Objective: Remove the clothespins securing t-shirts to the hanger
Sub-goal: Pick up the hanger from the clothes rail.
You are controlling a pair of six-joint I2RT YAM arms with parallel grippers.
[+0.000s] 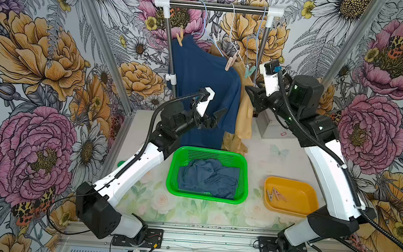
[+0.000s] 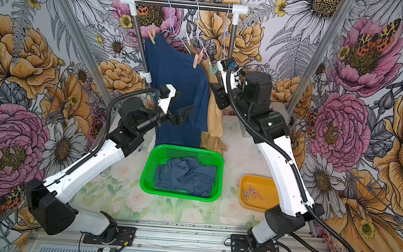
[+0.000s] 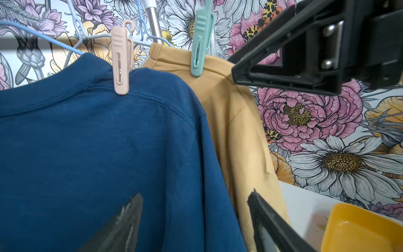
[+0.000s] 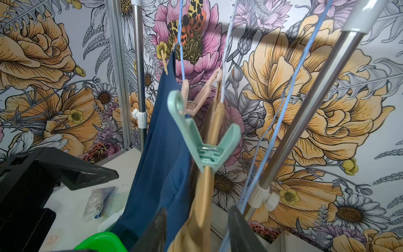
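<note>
A navy t-shirt [image 1: 204, 82] and a tan t-shirt [image 1: 244, 110] hang on wire hangers from the rack. A peach clothespin [image 1: 179, 38] and a pink clothespin [image 3: 121, 63] pin the navy shirt. A mint green clothespin [image 4: 205, 139] pins the tan shirt's shoulder. My left gripper [image 3: 196, 218] stands open in front of the navy shirt's sleeve, below the pink pin. My right gripper [image 4: 197, 229] is below the mint pin, its jaws apart with the tan cloth hanging between them. Another navy t-shirt [image 1: 207, 177] lies crumpled in the basket.
The green basket [image 1: 172, 173] sits at the table's middle, under the shirts. At the right, a yellow tray [image 1: 300, 196] holds loose clothespins [image 1: 275, 195]. The rack's bar [image 1: 217, 7] and posts stand at the back, and a grey box [image 1: 271, 127] is behind my right arm.
</note>
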